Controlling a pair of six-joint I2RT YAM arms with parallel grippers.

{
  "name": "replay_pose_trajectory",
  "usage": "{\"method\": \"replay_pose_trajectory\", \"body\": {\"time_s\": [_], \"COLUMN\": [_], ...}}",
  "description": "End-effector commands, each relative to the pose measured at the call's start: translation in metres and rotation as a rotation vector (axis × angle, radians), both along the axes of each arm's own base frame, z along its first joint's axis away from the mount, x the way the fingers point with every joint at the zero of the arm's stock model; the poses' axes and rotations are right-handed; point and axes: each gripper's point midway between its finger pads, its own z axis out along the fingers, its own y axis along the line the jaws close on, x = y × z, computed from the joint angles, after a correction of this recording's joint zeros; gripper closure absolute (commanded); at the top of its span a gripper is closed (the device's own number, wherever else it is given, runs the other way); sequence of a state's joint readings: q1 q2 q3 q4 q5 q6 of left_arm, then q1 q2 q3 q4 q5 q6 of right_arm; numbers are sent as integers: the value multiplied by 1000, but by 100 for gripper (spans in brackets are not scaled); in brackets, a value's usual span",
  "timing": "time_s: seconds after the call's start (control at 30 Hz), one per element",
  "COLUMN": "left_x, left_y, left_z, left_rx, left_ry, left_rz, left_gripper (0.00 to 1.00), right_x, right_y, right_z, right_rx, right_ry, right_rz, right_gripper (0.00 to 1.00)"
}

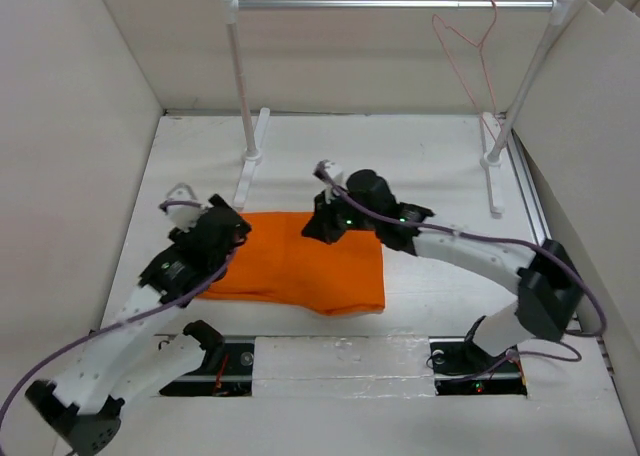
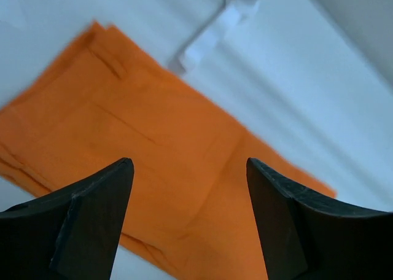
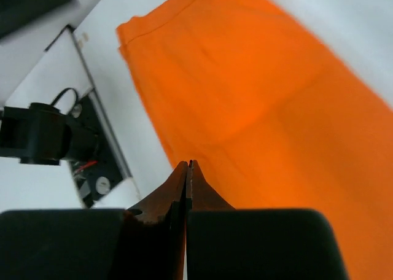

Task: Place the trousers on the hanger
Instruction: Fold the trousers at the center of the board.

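The bright orange soft cloth trousers (image 1: 300, 261) lie flat and folded on the white table (image 1: 420, 176), a wide slab of plain cloth with its long side running left to right.

The left gripper (image 1: 225, 221) is at the trousers' left end, over the far corner. In its wrist view the two black fingers (image 2: 80, 218) stand wide apart with nothing between them. The orange cloth shows through the gap below, and neither finger is seen touching it.

The right gripper (image 1: 325, 226) is at the trousers' far edge, about midway along it. Its jaws are pressed fully together. In its wrist view the dark fingers (image 3: 159, 206) meet in a thin seam with no cloth visibly caught between them. The tips point down at the trousers close to one edge of the cloth. They do not touch the cloth.

The thin pinkish-red wire hanger (image 1: 468, 51), a triangle with a hook on top, is well apart from the trousers, beyond their far right corner. It hangs by its hook from the silver rail with white posts (image 1: 395, 4), near that rail's right post. The white foot of the left post (image 1: 250, 166) sits just beyond the trousers' far left corner, its near end right at the cloth's far edge.
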State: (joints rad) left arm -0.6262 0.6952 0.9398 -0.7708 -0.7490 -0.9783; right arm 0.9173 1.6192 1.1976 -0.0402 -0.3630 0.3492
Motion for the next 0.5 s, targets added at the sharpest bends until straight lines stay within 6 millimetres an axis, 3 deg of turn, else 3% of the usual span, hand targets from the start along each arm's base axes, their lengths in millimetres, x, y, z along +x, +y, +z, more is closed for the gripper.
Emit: {"method": "replay_pose_trajectory", "body": {"time_s": [0.0, 0.07, 0.1, 0.17, 0.27, 0.3, 0.33, 0.47], "left_x": [31, 37, 43, 52, 60, 62, 56, 42], "left_y": [-61, -72, -69, -65, -47, -32, -21, 15], "left_z": [-51, -80, -102, -120, -155, -167, -182, -211], "left_rx": [-122, -100, -83, -64, -86, -109, -111, -192], "left_ry": [86, 153, 225, 264, 339, 369, 402, 460], "left_rz": [-141, -167, -147, -152, -132, -93, -68, 28], "left_gripper": [29, 28, 28, 28, 28, 28, 28, 29], "right_x": [-6, -5, -5, -16, -28, -32, -34, -41], "right_y": [-50, -87, -100, -128, -154, -157, -162, -187], "right_z": [-14, -29, -39, -62, -92, -98, -106, -151], "right_rx": [-56, -127, -151, -174, -208, -217, -234, -320], "right_ry": [-83, -68, -64, -37, 25, 35, 49, 131], "right_rz": [-42, -103, -131, -161, -175, -170, -178, -240], "right_gripper": [100, 100, 100, 100, 100, 100, 100, 100]}}
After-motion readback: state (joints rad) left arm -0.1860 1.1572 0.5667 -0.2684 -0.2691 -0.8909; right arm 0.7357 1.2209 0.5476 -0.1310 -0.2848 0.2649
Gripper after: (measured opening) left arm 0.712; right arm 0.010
